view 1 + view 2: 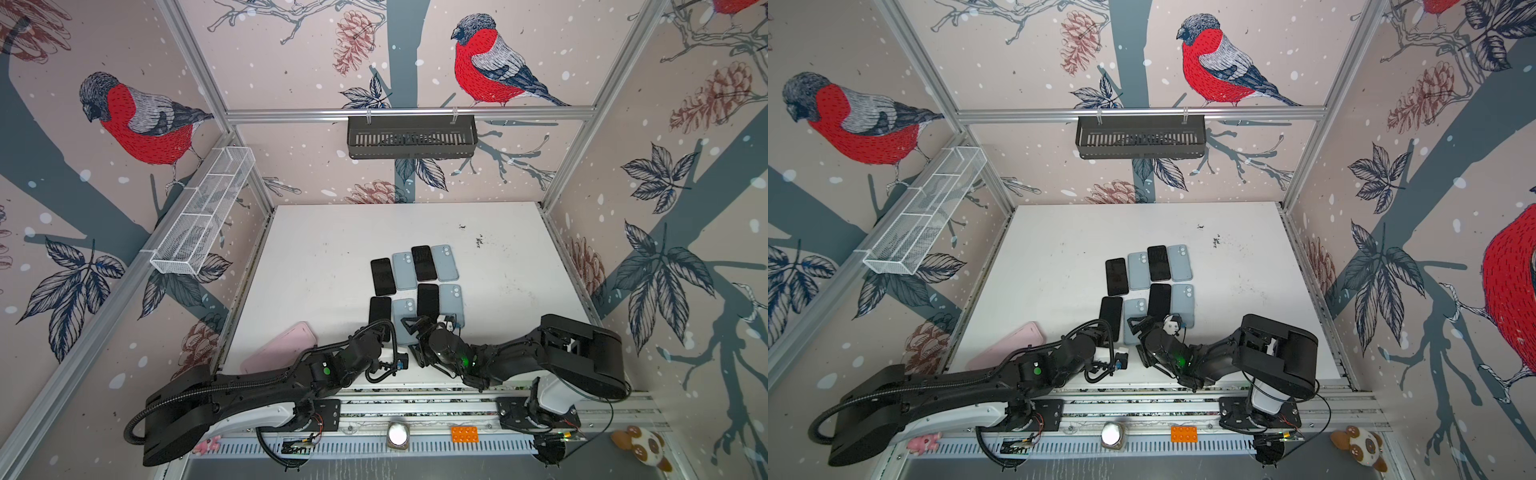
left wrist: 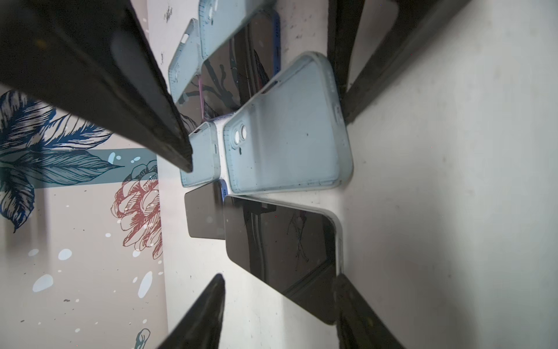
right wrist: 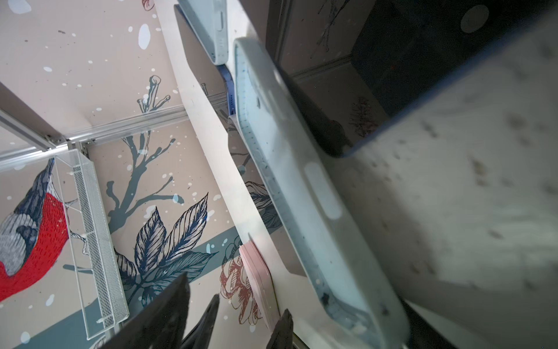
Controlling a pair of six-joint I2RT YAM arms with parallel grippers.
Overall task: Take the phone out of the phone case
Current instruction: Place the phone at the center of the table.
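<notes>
Black phones and pale blue cases lie in two rows on the white table (image 1: 324, 249). The front-left phone (image 1: 380, 311) lies screen up. Its near corner (image 2: 280, 250) sits between the spread fingers of my left gripper (image 2: 279, 281), which is open and holds nothing. Beside it a blue phone case (image 2: 287, 145) lies open side up, its edge close in the right wrist view (image 3: 302, 196). My right gripper (image 1: 428, 326) is open over the front row. In the left wrist view one of its fingers (image 2: 136, 99) stands on each side of that case.
Other black phones (image 1: 424, 262) and blue cases (image 1: 444, 262) fill the back row. A pink case (image 1: 278, 349) lies at the table's front left, also in the right wrist view (image 3: 256, 287). A white mesh basket (image 1: 203, 208) and a black basket (image 1: 411, 137) hang on the walls.
</notes>
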